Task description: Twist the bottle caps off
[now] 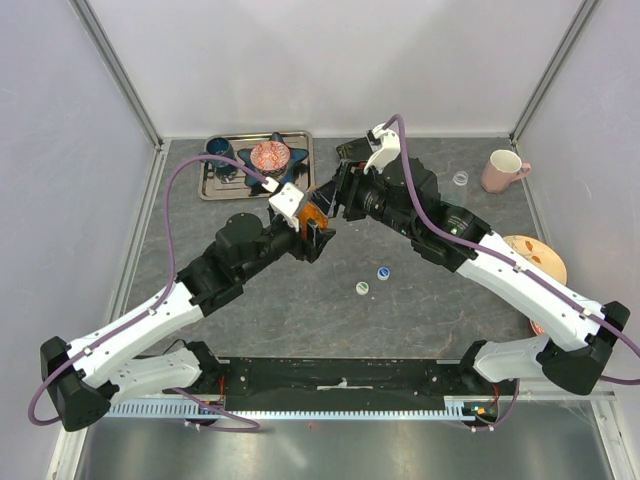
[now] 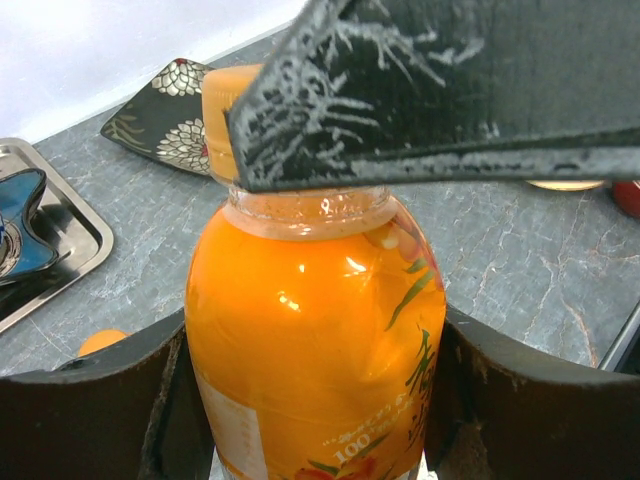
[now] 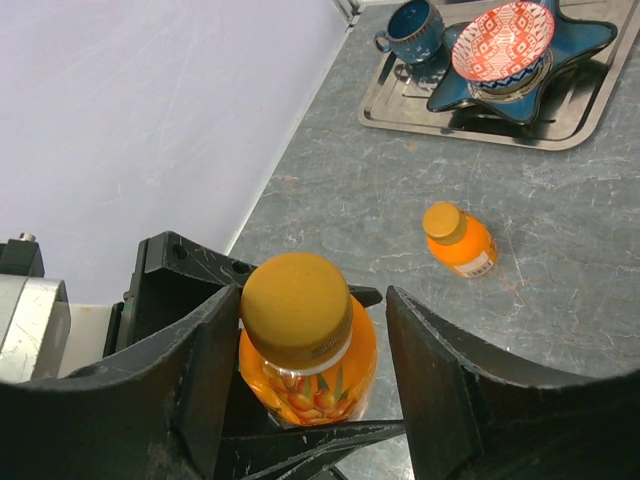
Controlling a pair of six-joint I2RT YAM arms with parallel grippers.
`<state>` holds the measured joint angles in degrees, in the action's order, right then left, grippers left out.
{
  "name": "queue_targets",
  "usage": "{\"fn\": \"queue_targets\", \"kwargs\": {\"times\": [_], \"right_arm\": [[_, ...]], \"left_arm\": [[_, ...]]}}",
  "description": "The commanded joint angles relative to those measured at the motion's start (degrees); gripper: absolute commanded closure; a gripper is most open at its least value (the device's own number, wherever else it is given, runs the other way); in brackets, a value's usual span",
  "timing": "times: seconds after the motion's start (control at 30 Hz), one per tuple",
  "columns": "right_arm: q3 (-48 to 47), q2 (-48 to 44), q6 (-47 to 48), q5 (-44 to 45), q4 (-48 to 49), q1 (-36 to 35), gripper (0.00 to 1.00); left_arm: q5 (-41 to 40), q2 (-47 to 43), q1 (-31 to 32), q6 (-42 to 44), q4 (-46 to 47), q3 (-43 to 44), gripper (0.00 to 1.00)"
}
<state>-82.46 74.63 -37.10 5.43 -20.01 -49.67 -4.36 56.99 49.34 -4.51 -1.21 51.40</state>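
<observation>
An orange juice bottle (image 2: 310, 330) with an orange cap (image 3: 296, 308) stands upright in my left gripper (image 2: 315, 400), whose jaws are shut on the bottle's body. In the top view the bottle (image 1: 312, 216) shows between the two grippers at the table's middle. My right gripper (image 3: 312, 305) is open and straddles the cap from above. Its left finger (image 3: 195, 370) is close against the cap and its right finger (image 3: 435, 380) stands apart from it. One right finger (image 2: 450, 90) crosses in front of the cap in the left wrist view. A second small orange bottle (image 3: 460, 240) stands on the table, capped.
A metal tray (image 1: 300, 140) at the back left holds a blue cup (image 1: 219, 152) and a red bowl (image 1: 270, 157) in a star dish. Loose blue (image 1: 383, 272) and green (image 1: 362, 288) caps lie mid-table. A pink mug (image 1: 503, 170) and an orange plate (image 1: 545, 260) are on the right.
</observation>
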Motion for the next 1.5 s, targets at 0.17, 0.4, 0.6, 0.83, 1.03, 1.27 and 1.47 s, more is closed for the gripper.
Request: {"fn": "queue_targets", "kwargs": {"times": [0.17,0.4,0.6,0.83,1.03,1.27,1.47], "right_arm": [[-1.7,-0.5,0.8,4.0,4.1,-0.6,0.29],[-0.3,-0.2,1.2,2.3,4.6,-0.8,0.55],[1.3,-0.2,2.0,-2.3,4.8,-0.9,0.87],[2.2,-1.5,7.3,-8.2,3.6,-0.9,1.00],[1.9,-4.1,13.4,-18.3,2.6,0.0,1.00],[2.5,-6.5,18.2,-32.6,2.6,1.2,1.00],[5.9,-9.1,20.8,-39.9,5.2,1.2,1.00]], "left_arm": [[0.3,-0.6,0.3,2.1,1.6,-0.3,0.60],[0.5,-0.7,0.4,2.0,1.6,-0.2,0.60],[1.4,-1.0,0.4,2.1,1.6,0.3,0.58],[12.6,-3.6,0.2,2.6,-0.6,2.5,0.55],[42.6,-4.4,-3.8,-1.4,-1.6,6.3,0.54],[70.2,-1.0,-11.4,-19.5,13.4,5.9,0.54],[77.1,2.3,-15.1,-37.2,36.8,2.3,0.54]]}}
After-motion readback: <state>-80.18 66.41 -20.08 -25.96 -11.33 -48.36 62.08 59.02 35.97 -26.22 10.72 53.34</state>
